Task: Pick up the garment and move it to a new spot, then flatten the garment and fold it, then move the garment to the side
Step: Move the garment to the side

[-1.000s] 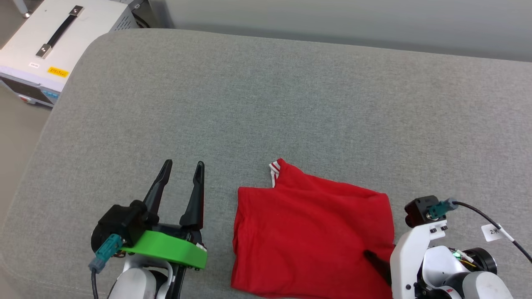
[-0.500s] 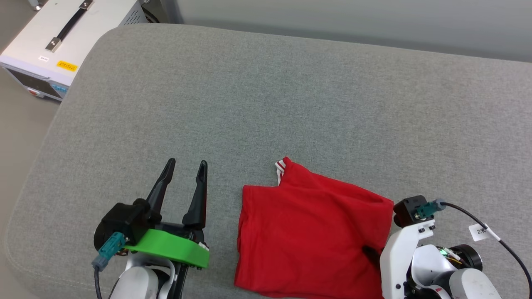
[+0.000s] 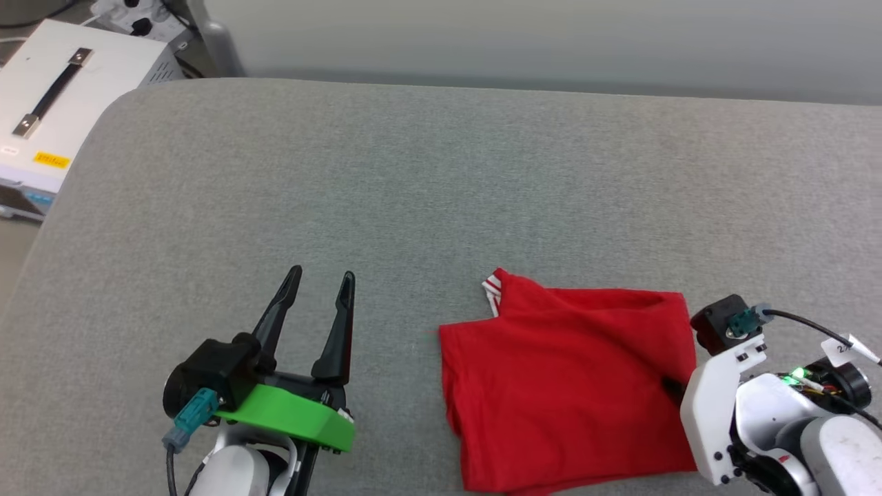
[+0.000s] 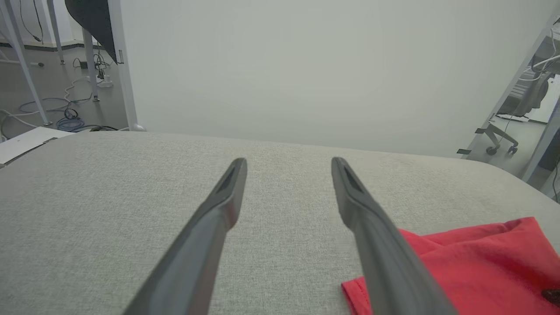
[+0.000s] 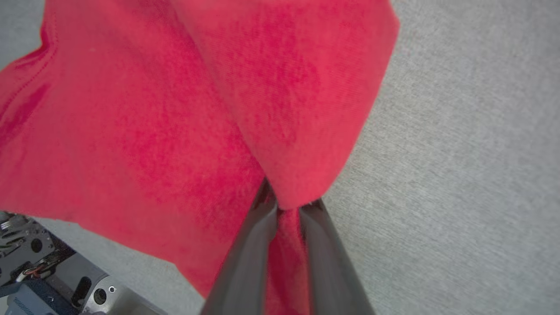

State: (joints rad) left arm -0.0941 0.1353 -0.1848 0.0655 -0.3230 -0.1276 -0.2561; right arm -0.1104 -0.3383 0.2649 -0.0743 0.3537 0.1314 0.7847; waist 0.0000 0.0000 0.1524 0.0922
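Right wrist view: the right end effector (image 5: 288, 203) has its two dark fingers drawn nearly together on a pinched ridge of the red jersey-knit garment (image 5: 175, 131), at that garment's right-hand margin. Head view: the garment lies as a compact folded block on a grey fabric-covered padded surface (image 3: 413, 172), with a red-and-white striped trim (image 3: 492, 286) peeping out at its far left corner. The left end effector (image 3: 322, 275) hovers left of the garment, apart from it, fingers spread wide and empty.

Judged step: carrying the folded garment aside. A one-sided pinch may catch only the upper layers. A low, slow drag with the cloth trailing flat should preserve the fold better than a high lift.

Room: bare surface extends widely beyond the garment and to its left, less to its right. The surface's rounded corner and a white metal case with black handle (image 3: 41, 117) lie well to the garment's far left. The edge nearest the robot cannot be made out.
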